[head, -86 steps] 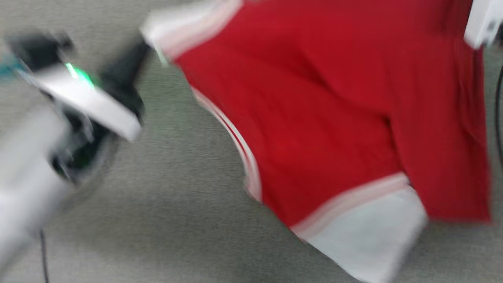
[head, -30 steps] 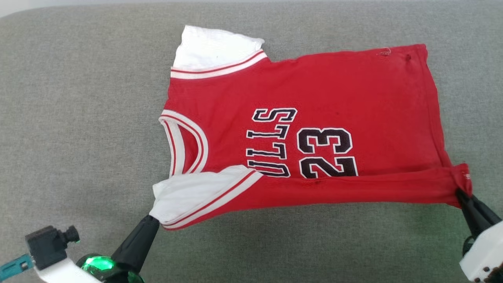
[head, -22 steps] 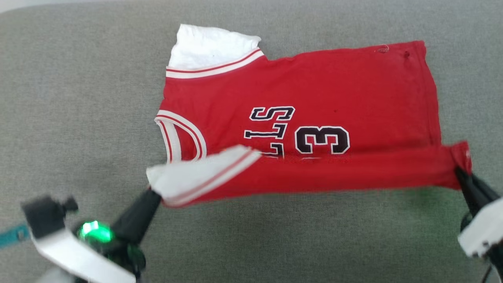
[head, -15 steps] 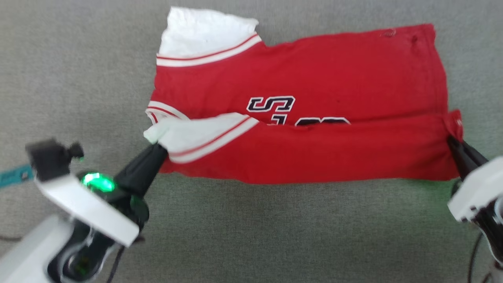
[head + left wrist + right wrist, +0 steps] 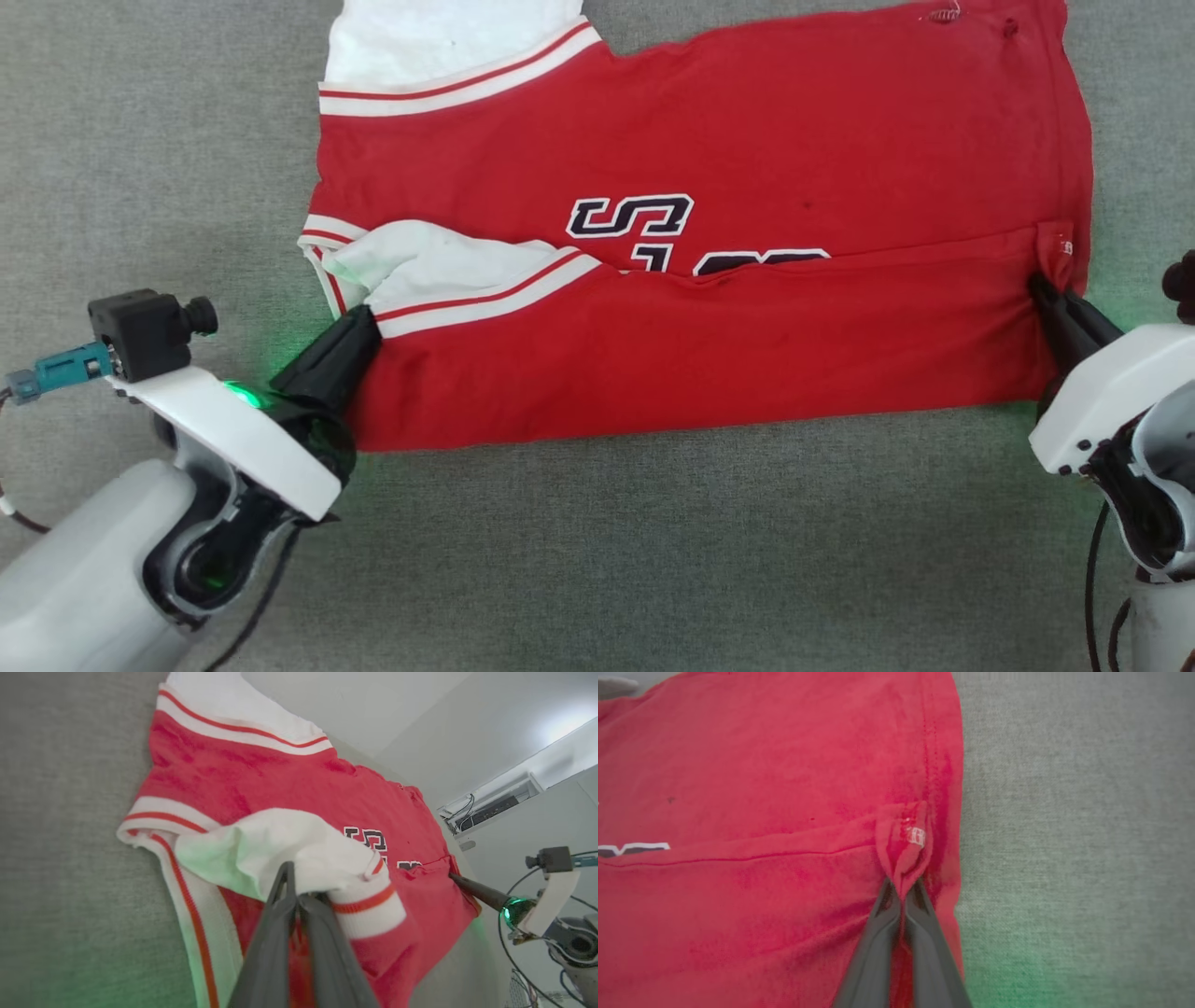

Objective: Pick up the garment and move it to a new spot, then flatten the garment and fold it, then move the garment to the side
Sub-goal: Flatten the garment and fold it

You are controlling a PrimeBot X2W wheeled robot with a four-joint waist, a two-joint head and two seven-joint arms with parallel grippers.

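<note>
The red jersey (image 5: pixel 747 131) lay on the grey fabric surface (image 5: pixel 653 560), its near side doubled over the black lettering (image 5: pixel 630 215). The left tool (image 5: pixel 359 322) was clamped on the white sleeve panel (image 5: pixel 439 271) at the collar end. The right tool (image 5: pixel 1041 285) pinched the hem corner. Bare surface stretched wide left of the collar and before the folded edge, narrower beyond the hem.

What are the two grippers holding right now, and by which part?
Both hold the garment: the left gripper pinches its white cuff, the right gripper pinches a bunched hem corner.
</note>
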